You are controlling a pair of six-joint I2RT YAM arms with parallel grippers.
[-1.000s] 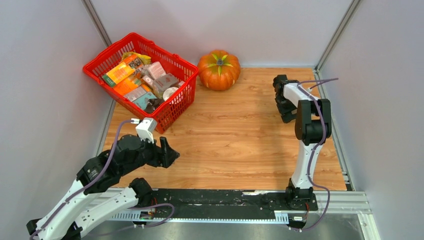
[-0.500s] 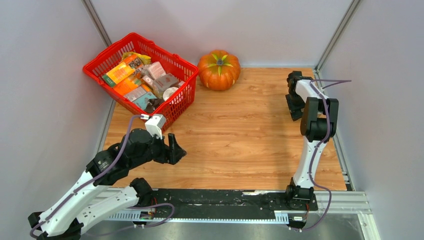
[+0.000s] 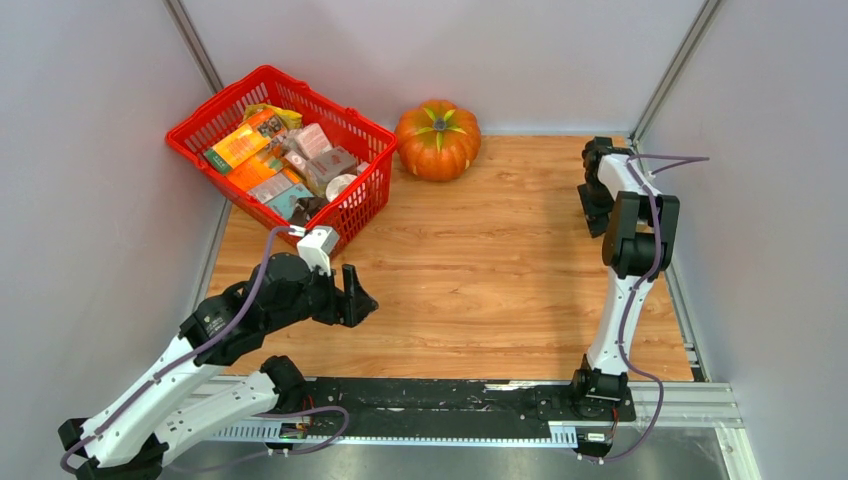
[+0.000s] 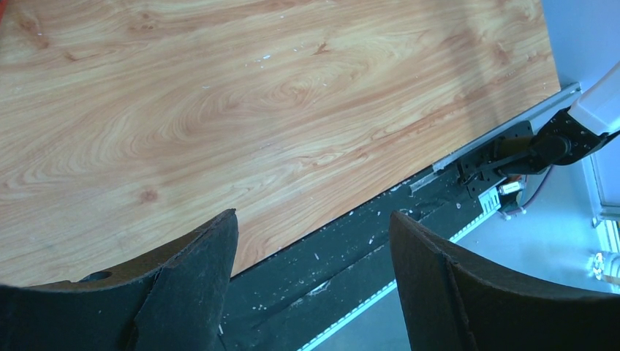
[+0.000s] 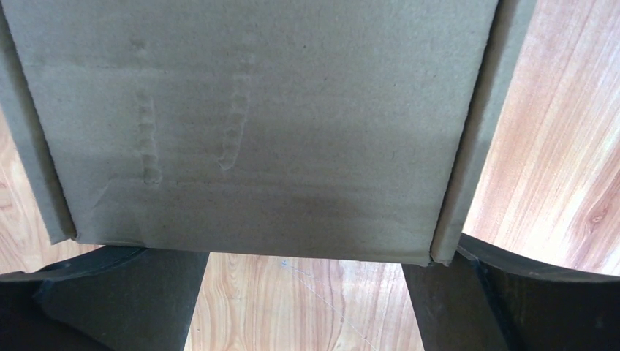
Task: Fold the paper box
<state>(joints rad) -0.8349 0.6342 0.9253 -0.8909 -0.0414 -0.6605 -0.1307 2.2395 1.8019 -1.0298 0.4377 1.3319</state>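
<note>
Wooden tabletop [image 5: 556,146] under paper box [image 5: 256,124], just ahead of right gripper [image 5: 303,292]

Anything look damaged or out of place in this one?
Mildly: the paper box, filling the right wrist view, carries two short rows of dents pressed into its flat panel. The overhead view does not show the box at all.

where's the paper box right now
Only the right wrist view shows it: the paper box fills the top of that picture, just ahead of the open right claw, wooden table showing around it. The top view does not show it.
</note>
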